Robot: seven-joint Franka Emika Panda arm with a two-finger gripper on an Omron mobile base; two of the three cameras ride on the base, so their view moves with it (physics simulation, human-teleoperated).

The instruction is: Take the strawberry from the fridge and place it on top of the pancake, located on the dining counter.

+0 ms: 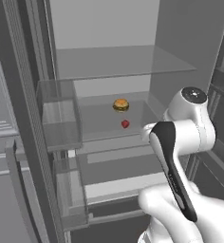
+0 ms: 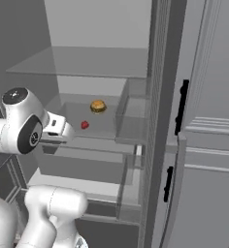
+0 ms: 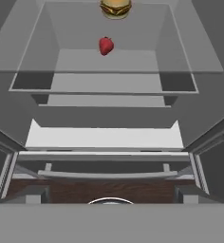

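The strawberry [image 3: 106,46] sits on a glass shelf [image 3: 109,64] in the open fridge [image 1: 104,28], near the shelf's middle, with the little burger [image 3: 116,8] just behind it toward the back edge. I think it is light, soft and easy to squash, so I would pinch its fat sides gently. My gripper is well apart from it, and though the fingers are hard to see, I take them to be wide open, holding nothing.

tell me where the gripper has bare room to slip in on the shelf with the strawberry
The glass shelf is bare in front of the strawberry up to its front edge, and on either side of it. The only crowded spot is behind it, where the burger sits close. The shelf above leaves headroom.
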